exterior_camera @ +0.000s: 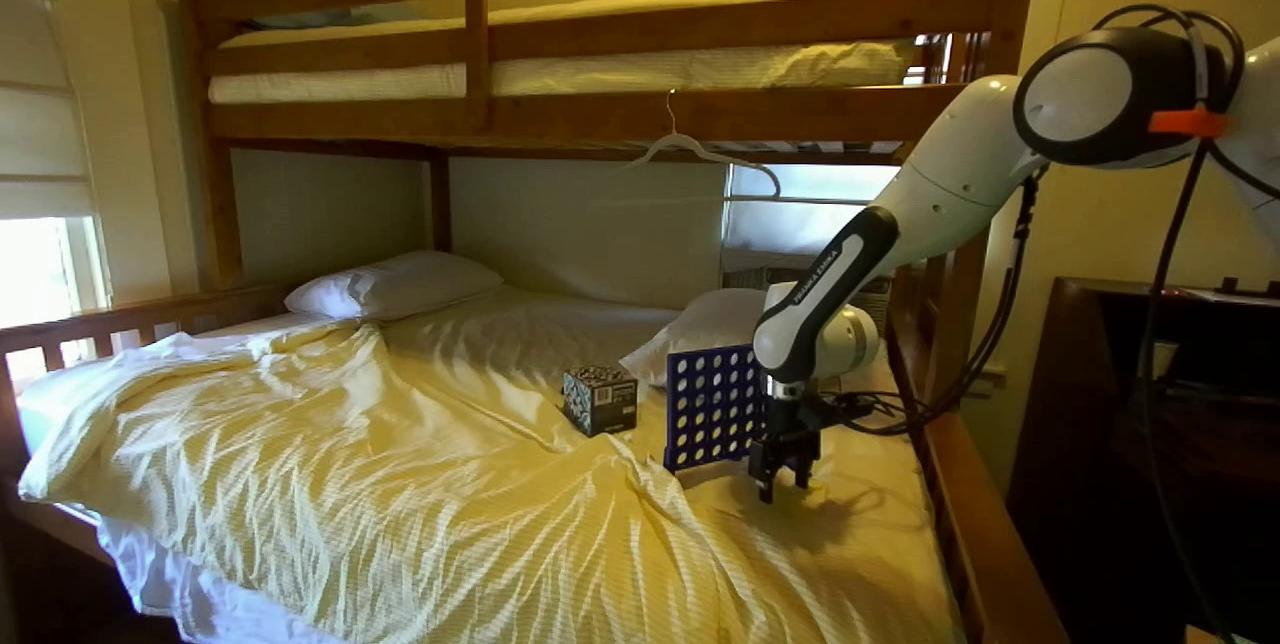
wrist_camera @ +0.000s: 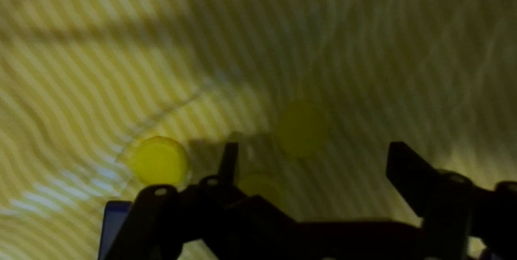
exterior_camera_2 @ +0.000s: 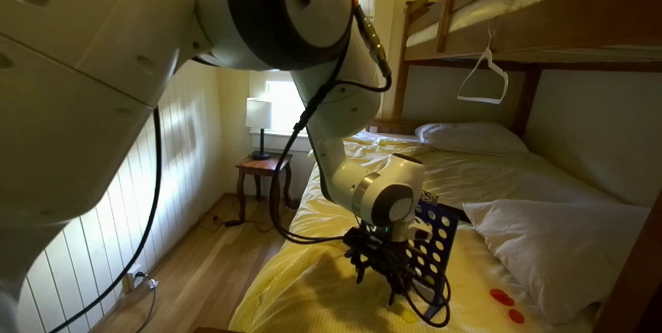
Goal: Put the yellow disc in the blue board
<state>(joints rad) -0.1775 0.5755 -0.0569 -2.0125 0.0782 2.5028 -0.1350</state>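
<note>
Currently the gripper (wrist_camera: 313, 151) hangs over striped bedding (wrist_camera: 101, 70), fingers spread wide. Wrist view: lit yellow disc (wrist_camera: 159, 161) outside the fingers, shaded yellow disc (wrist_camera: 301, 129) seen between them, third yellow disc (wrist_camera: 262, 187) partly hidden by the gripper. Blue board (exterior_camera: 710, 407) upright beside it.

Yellow disc (wrist_camera: 160, 162) smooth, blue board (exterior_camera: 709, 408) plastic, bedspread (exterior_camera: 450, 494) matt cloth, bunk rail (exterior_camera: 580, 119) wood
</note>
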